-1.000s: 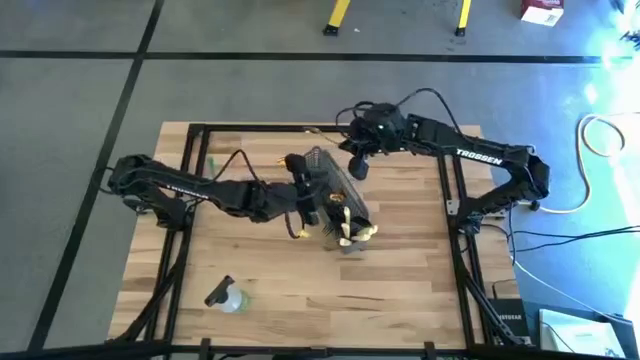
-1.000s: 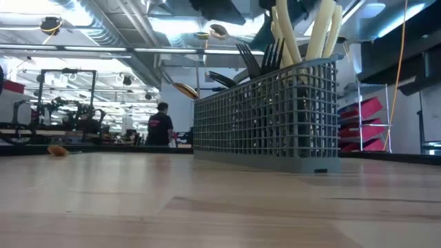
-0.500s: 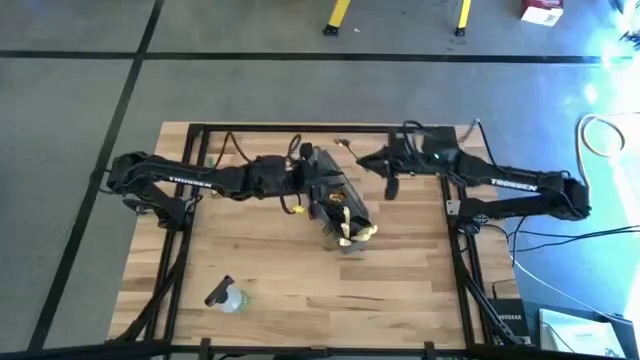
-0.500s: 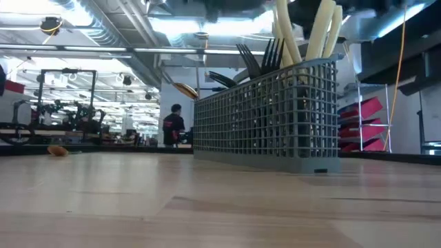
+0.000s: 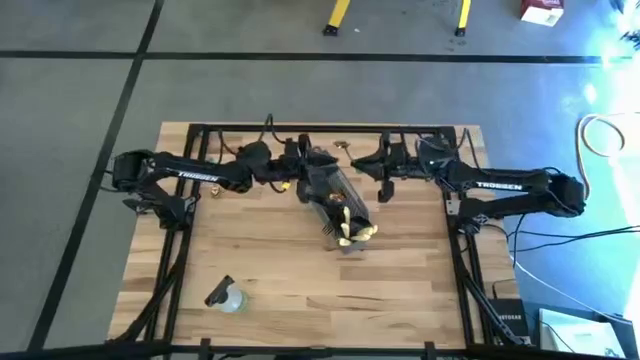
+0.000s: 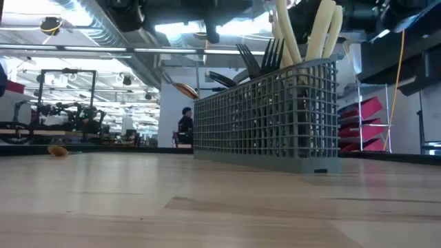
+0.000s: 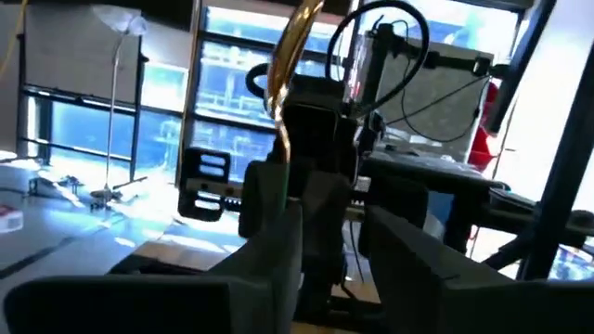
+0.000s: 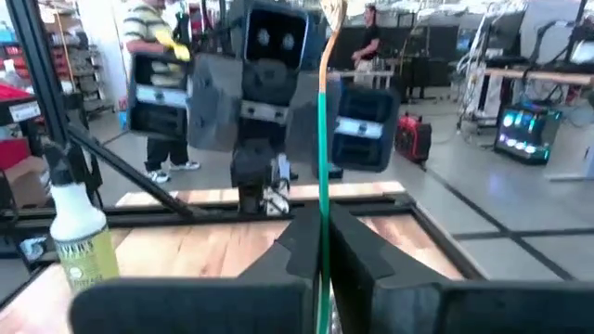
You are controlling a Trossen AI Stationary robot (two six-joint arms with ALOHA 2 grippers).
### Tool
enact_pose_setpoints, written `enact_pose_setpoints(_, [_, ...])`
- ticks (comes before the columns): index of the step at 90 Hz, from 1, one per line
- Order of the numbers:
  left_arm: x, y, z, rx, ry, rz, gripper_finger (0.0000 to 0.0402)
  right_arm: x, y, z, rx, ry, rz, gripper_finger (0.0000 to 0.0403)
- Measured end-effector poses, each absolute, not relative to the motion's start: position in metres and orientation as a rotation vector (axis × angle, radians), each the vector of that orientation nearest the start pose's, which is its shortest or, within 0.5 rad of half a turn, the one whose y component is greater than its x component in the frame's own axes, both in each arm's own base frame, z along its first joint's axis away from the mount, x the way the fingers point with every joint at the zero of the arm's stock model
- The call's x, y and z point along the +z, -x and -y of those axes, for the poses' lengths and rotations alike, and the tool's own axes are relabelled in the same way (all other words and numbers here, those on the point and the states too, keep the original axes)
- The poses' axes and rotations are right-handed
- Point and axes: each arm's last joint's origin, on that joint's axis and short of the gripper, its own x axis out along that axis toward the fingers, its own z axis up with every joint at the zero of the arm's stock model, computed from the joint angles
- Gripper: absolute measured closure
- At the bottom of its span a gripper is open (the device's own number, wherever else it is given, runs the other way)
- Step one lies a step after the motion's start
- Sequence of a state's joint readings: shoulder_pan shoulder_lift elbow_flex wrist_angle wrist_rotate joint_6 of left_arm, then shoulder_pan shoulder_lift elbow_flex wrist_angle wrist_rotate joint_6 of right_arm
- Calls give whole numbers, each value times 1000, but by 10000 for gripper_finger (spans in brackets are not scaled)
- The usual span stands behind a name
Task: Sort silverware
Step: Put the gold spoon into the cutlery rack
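A grey wire-mesh basket stands mid-table with silverware upright in it: pale tan handles and black forks. My left gripper hovers by the basket's far left corner, open and empty. My right gripper hovers to the right of the basket's far end, shut on a green-handled utensil with a gold tip. The two grippers face each other. My left gripper holds nothing. My right gripper pinches the green handle between its two fingers. The utensil runs straight out beyond the fingertips, its gold end farthest, lifted clear of the table.
A clear spray bottle lies near the table's front left. A small gold piece lies at the far edge. Black frame rails run along the table's sides. People move in the room beyond the table.
My left gripper has gone from beside the basket's left side toward the table's far edge. My right gripper has drawn away from over the basket's far end toward the table's right, its arm stretching out flatter.
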State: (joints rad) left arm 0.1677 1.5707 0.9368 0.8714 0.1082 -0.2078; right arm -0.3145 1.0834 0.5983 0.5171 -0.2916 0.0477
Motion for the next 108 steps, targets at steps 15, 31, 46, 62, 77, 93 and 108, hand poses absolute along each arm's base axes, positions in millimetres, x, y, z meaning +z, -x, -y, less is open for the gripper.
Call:
enact_pose_setpoints(15, [287, -356, -60, 54, 176, 223, 298, 280, -237, 68, -4, -56, 51, 403])
enact_pose_setpoints(31, [291, -362, -65, 59, 161, 240, 298, 283, -242, 70, -5, -57, 52, 403])
enact_pose_setpoints(46, [292, -362, -67, 58, 153, 241, 304, 282, -242, 70, -4, -59, 45, 403])
enact_pose_setpoints(62, [290, -363, -68, 82, 129, 220, 311, 282, -242, 69, 18, -64, 38, 403])
enact_pose_setpoints(77, [290, -362, -72, 99, 122, 223, 311, 286, -238, 67, 38, -84, 54, 403])
enact_pose_setpoints(93, [291, -361, -75, 108, 115, 228, 312, 284, -238, 67, 42, -93, 36, 403])
enact_pose_setpoints(108, [291, -361, -75, 108, 114, 234, 312, 283, -238, 67, 41, -97, 27, 403])
